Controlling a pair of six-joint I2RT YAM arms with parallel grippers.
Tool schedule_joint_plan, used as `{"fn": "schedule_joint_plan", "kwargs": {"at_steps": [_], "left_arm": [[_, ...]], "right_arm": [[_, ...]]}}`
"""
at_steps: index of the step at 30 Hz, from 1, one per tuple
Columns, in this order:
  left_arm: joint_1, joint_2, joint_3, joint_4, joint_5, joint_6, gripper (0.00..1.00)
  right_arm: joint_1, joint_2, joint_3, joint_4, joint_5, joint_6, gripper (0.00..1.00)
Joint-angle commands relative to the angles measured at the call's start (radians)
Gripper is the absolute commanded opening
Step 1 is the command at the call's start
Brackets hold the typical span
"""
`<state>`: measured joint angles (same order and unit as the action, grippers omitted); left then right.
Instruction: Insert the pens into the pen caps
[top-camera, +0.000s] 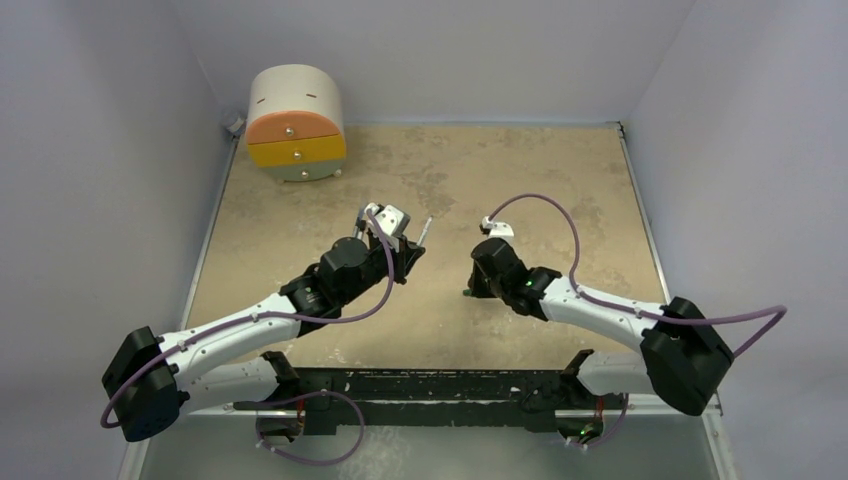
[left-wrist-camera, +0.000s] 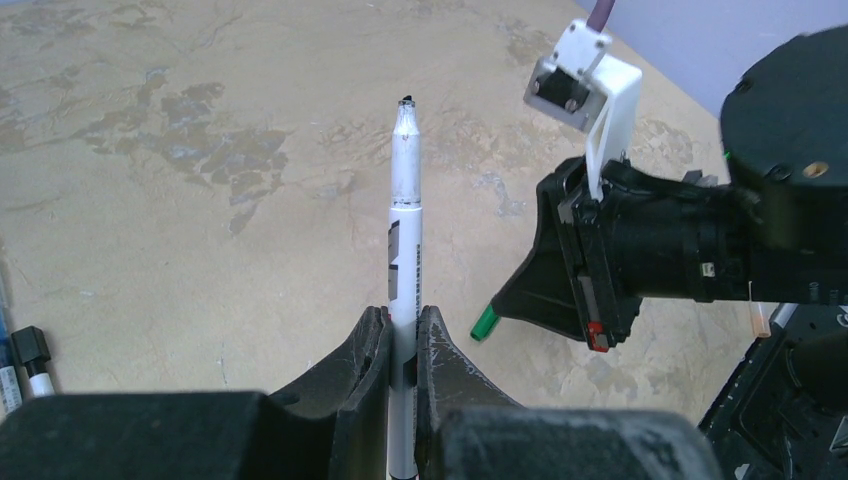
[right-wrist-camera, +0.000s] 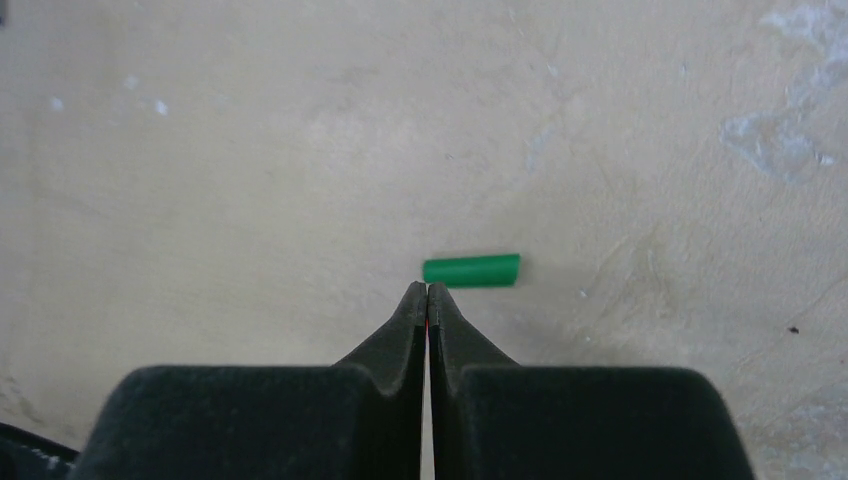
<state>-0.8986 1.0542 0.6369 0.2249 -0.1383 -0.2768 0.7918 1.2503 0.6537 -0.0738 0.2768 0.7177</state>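
1. While the left gripper (left-wrist-camera: 403, 318) pinches a pen (left-wrist-camera: 405, 190) between nearly closed jaws, the barrel stands straight up the middle of the left wrist view. Its bare dark tip points toward the top of the frame.
2. The right gripper (right-wrist-camera: 428, 292) has its jaws pressed fully together with nothing between them.
3. A green cap (right-wrist-camera: 471, 270) lies on its side on the table (right-wrist-camera: 200, 150), just above the right gripper's tips at the centre of the right wrist view. Whether it touches them I cannot tell.
4. Seen from the left wrist, the same cap pokes out at the lower edge of the right gripper, to the right of the held pen.
5. At the lower left edge of that view, a second pen (left-wrist-camera: 32, 350) with a black end lies on the table.
6. From above, both grippers sit mid-frame, near each other, and a round drawer unit (top-camera: 296, 125) stands in the upper left.
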Motion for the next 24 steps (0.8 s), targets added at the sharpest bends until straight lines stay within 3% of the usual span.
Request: {"fn": "schedule_joint_plan", "kwargs": {"at_steps": [1,7,16,24], "left_arm": [[0.0,-0.016,-0.015,0.058,0.01,-0.011,0.0],[0.0,-0.011,-0.02,0.073,0.014,-0.021,0.0],[-0.001,-0.015,-0.027,0.098,0.056,-0.045,0.0],[-0.001,-0.012,-0.022,0.094,0.061,-0.05,0.0]], "right_arm": [[0.0,0.012,-0.058,-0.015,-0.003,0.038,0.0],[-0.003,0.005,-0.118,0.022,-0.024,0.047,0.0],[-0.048,0.13,-0.109,0.104,-0.037,0.019,0.0],[-0.1,0.212,-0.019,0.113,-0.012,-0.06,0.0]]}}
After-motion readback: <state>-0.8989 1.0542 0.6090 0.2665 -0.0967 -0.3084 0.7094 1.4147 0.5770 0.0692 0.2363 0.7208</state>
